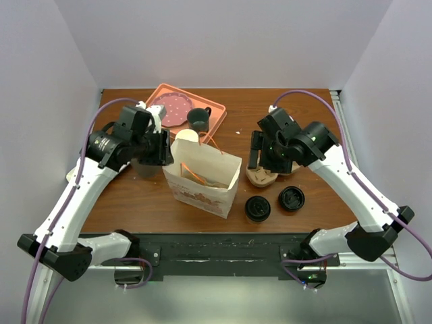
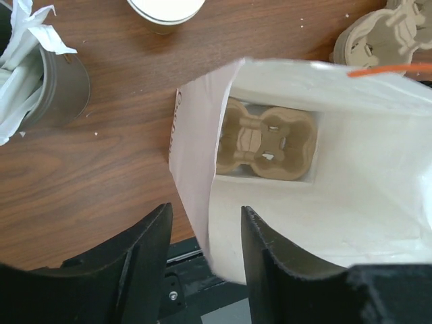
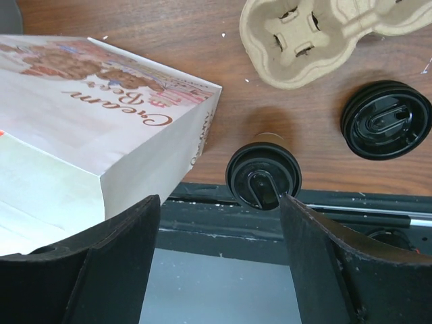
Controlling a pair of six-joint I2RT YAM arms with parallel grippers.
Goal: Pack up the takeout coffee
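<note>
Lining up the pick: right gripper (image 3: 219,202), jaws spread and empty, hovers over the tan paper takeout coffee cup with black lid (image 3: 263,177), upright on the wooden counter (image 3: 223,40) beside the white paper bag (image 3: 101,121). Left gripper (image 2: 206,214) unclenched, straddling the bag rim. Next, probably: descend and clench the cup squarely.

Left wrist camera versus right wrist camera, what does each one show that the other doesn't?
Only the left wrist view looks down into the open paper bag, where a pulp cup carrier lies at the bottom. It also catches a grey container stuffed with white paper. Only the right wrist view shows the takeout coffee standing by the bag's corner, a loose black lid and the bag's printed side. Both show the bag, a second carrier lying outside it, and the wooden table.
</note>
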